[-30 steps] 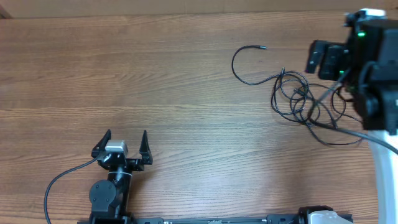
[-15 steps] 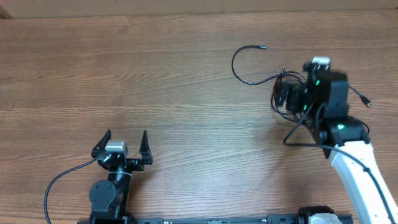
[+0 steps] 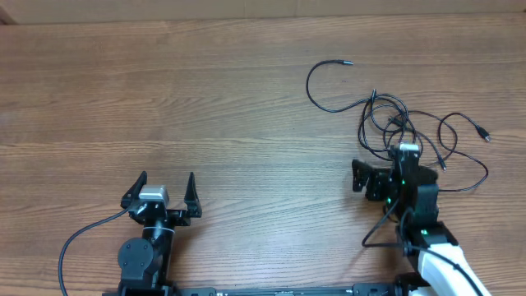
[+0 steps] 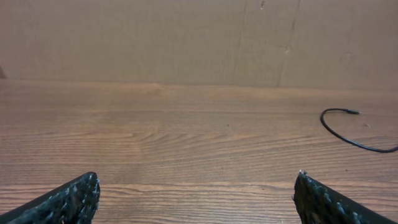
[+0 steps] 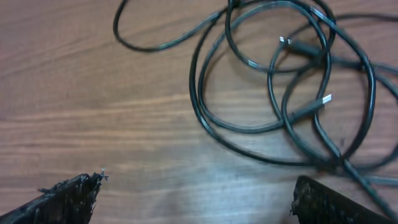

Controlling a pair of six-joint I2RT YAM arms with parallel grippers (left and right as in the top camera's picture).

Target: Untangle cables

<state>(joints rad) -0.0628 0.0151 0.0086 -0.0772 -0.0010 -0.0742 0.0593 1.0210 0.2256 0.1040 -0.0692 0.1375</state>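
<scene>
The cables [image 3: 393,123] are thin black cords tangled in loose loops at the right of the table. One free end [image 3: 345,62] curves off to the far left, and another plug end [image 3: 485,132] lies at the right. My right gripper [image 3: 399,168] is open and empty at the near edge of the tangle. In the right wrist view its jaws [image 5: 196,186] hover over bare wood, with the loops [image 5: 280,93] and two silvery plug tips just ahead. My left gripper [image 3: 166,177] is open and empty at the near left. Its wrist view [image 4: 196,193] shows one cable end [image 4: 348,134] far off.
The wooden table [image 3: 205,107] runs to a brown cardboard wall [image 4: 186,37] at the back. The thick black wire [image 3: 82,234] of the left arm loops at the near left. The white right arm [image 3: 436,263] rises from the near right edge.
My right arm has swung in from the far right edge to the near side of the tangle, gripper empty. The cable loops at the right now lie uncovered. The left arm has not moved.
</scene>
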